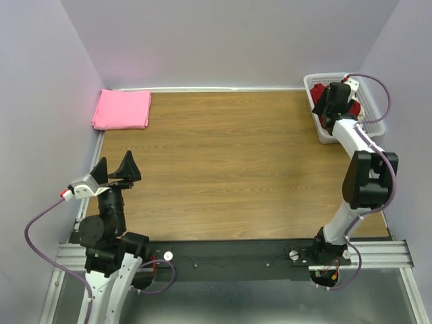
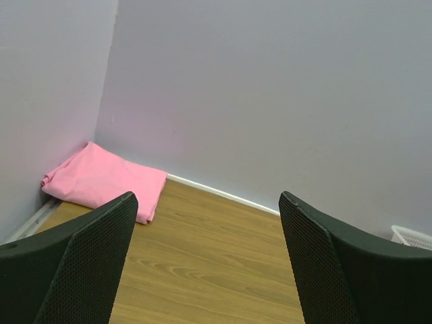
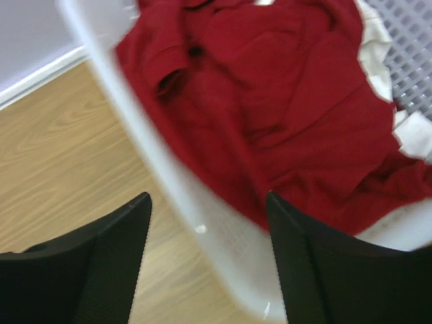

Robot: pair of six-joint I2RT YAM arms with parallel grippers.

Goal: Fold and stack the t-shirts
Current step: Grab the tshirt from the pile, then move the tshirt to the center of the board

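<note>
A folded bright pink t-shirt lies in the table's far left corner, and the left wrist view shows it against the wall. A crumpled dark red t-shirt fills the white basket at the far right, with cream-white cloth showing at its edge. My right gripper hovers open above the basket's left rim, its jaws straddling that rim and holding nothing. My left gripper stands open and empty over the near left of the table, well short of the pink shirt.
Purple walls close in the table on the left, back and right. A corner of the white basket shows at the right edge of the left wrist view. Bare wood tabletop spreads between the two arms.
</note>
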